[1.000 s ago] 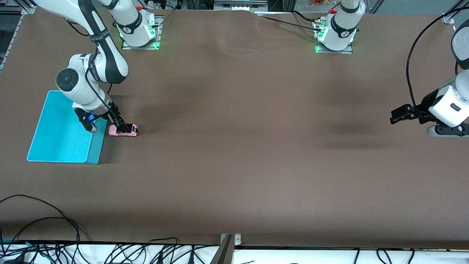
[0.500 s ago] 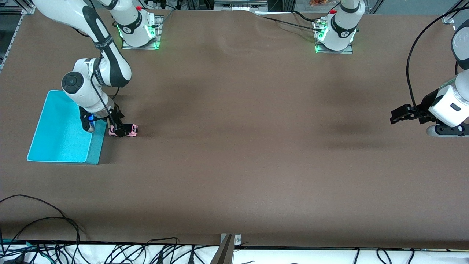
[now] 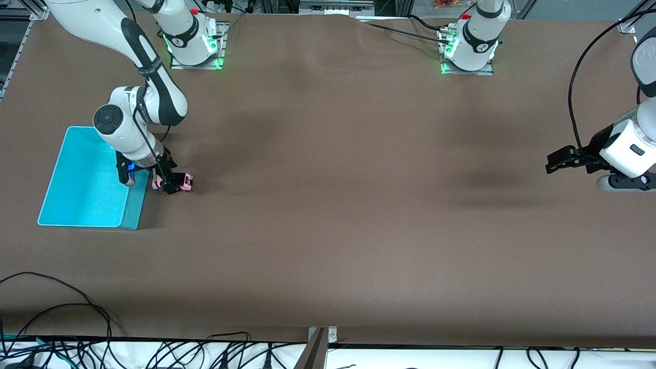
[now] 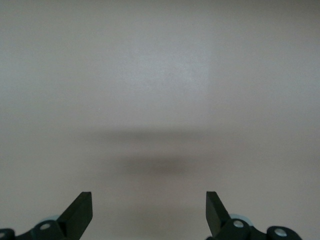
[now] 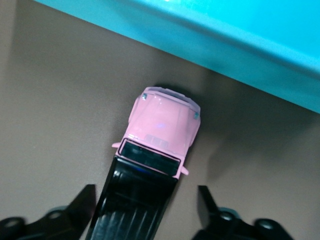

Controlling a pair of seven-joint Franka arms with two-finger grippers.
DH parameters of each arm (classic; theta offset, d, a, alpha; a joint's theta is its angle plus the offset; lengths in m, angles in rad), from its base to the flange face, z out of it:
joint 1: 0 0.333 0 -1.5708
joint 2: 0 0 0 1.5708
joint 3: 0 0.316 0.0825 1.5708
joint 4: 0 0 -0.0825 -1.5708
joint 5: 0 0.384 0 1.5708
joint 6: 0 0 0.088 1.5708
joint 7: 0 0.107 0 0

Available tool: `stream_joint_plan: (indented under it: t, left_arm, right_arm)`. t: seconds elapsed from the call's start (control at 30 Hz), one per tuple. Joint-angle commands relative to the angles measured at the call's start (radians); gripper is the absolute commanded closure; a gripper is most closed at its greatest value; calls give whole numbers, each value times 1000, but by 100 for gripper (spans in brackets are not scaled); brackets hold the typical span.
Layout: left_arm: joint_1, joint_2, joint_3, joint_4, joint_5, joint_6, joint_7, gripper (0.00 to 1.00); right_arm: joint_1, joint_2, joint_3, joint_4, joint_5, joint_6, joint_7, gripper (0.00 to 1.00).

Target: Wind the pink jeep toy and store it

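The pink jeep toy (image 3: pixel 183 181) stands on the brown table beside the turquoise bin (image 3: pixel 134 205), on the side toward the left arm's end. In the right wrist view the jeep (image 5: pixel 162 125) shows its pink hood pointing at the bin wall (image 5: pixel 225 55) and its black roof. My right gripper (image 3: pixel 169 184) is down over the jeep and open, with one finger on each side of the black rear section (image 5: pixel 135 205) and a gap on both sides. My left gripper (image 3: pixel 551 164) is open and empty (image 4: pixel 149 212) above bare table at the left arm's end, waiting.
The turquoise bin looks empty and sits at the right arm's end of the table. Cables lie along the table edge nearest the front camera (image 3: pixel 61 307). The two arm bases (image 3: pixel 195 41) (image 3: pixel 469 46) stand at the table edge farthest from that camera.
My right arm has shifted a little toward the jeep and lowered, bringing its open fingers down around the jeep's black rear. The jeep and the left arm have not moved.
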Motion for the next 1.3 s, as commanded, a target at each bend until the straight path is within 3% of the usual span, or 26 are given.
stream_joint_plan:
  t: [0.0, 0.13, 0.33, 0.5, 0.83, 1.1, 1.27]
  left_arm:
    - [7, -13, -7, -13, 14, 4, 20, 0]
    - [7, -15, -7, -13, 14, 4, 20, 0]
    - [9, -15, -7, -13, 14, 4, 20, 0]
    - [9, -15, -7, -13, 14, 4, 18, 0]
    - [9, -15, -7, -13, 14, 4, 18, 0]
    - [9, -15, -7, -13, 14, 4, 20, 0]
    - [9, -15, -7, -13, 14, 4, 20, 0]
  right_arm:
    - [-6, -3, 3, 5, 10, 12, 12, 76]
    - [-6, -16, 5, 8, 12, 10, 13, 100]
    - [-6, -50, 9, 10, 12, 6, 3, 100]
    - [-6, -84, 51, 33, 9, -25, 1, 100]
    - [-7, -115, 77, 180, 6, -251, -33, 100]
    - [-15, -139, 75, 211, 4, -293, -180, 100]
    - [-30, -145, 74, 273, 1, -439, -368, 100]
